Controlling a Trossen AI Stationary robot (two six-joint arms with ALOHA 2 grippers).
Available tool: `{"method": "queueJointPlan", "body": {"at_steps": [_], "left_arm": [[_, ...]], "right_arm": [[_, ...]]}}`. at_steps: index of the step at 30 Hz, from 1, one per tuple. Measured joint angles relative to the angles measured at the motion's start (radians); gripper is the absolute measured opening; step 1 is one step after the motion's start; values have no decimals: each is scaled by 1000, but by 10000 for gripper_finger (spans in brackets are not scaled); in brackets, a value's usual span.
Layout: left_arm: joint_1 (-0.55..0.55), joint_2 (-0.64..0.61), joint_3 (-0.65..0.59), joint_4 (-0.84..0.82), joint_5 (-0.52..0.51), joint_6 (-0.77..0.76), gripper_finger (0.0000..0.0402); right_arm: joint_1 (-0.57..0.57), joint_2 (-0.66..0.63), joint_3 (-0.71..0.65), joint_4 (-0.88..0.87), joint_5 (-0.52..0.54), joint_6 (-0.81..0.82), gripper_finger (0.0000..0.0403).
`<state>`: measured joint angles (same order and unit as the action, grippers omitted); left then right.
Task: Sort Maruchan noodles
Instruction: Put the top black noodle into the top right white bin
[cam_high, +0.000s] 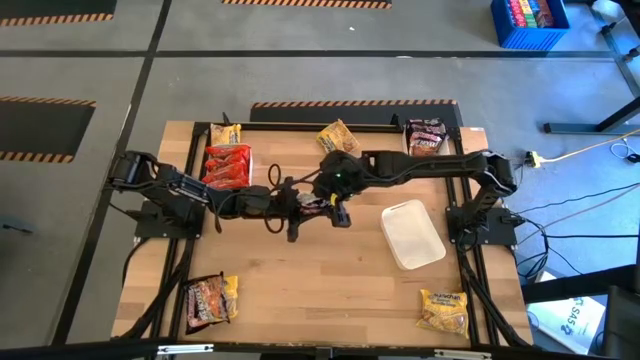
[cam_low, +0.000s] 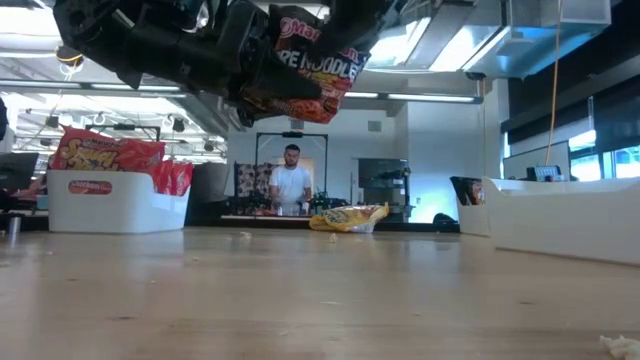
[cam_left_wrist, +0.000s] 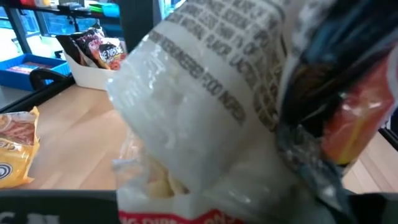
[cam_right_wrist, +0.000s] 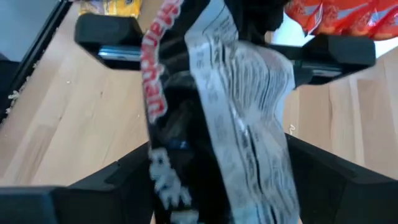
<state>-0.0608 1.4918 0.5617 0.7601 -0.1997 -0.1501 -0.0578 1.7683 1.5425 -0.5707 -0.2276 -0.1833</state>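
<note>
Mid-tabletop, we hand over the dark noodle packet (cam_right_wrist: 205, 124): left gripper (cam_high: 292, 205) jaws grasping it, right gripper (cam_high: 335, 205) jaws spread around it. We close the right jaws before releasing the left.

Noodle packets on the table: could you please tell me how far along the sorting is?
Partly done. Red packets sit in one tray and dark ones in another; the third tray holds nothing. In hand: a dark packet aloft mid-table, gripped by the left gripper, with the right gripper at it. Left: two loose yellow packets and a dark-and-yellow pile.
</note>
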Motion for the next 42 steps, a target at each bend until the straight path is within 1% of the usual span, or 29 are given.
{"method": "queueJointPlan", "body": {"at_steps": [4,7,9,16,18,22,25,27,31,35,38,42], "left_arm": [[1,0,0,5,-1,0,151],[2,0,0,5,-8,0,151],[2,0,0,5,-8,1,151],[2,0,-1,4,-27,-4,155],[2,0,-1,3,-28,-1,164],[2,0,-1,-9,-22,4,192],[2,0,-1,-22,-20,-2,212],[2,0,-1,-28,-20,-3,220],[2,-9,-1,-46,-19,-3,223],[2,-43,-1,-92,-19,-4,224],[-1,-55,-2,-123,-19,-4,224],[-6,-57,-2,-145,-19,-4,224]], "right_arm": [[0,5,0,18,0,0,283],[0,5,0,33,0,1,265],[0,5,0,41,0,2,240],[0,5,0,43,0,-4,127],[0,4,0,43,0,-4,108],[0,4,0,41,0,-5,108],[0,-6,0,17,1,-5,121],[-1,-24,0,2,0,-5,121],[-3,-79,0,-68,20,-7,106],[-21,-145,0,-164,34,-3,108],[-48,-189,1,-261,52,18,114],[-99,-243,1,-422,69,17,109]]}}
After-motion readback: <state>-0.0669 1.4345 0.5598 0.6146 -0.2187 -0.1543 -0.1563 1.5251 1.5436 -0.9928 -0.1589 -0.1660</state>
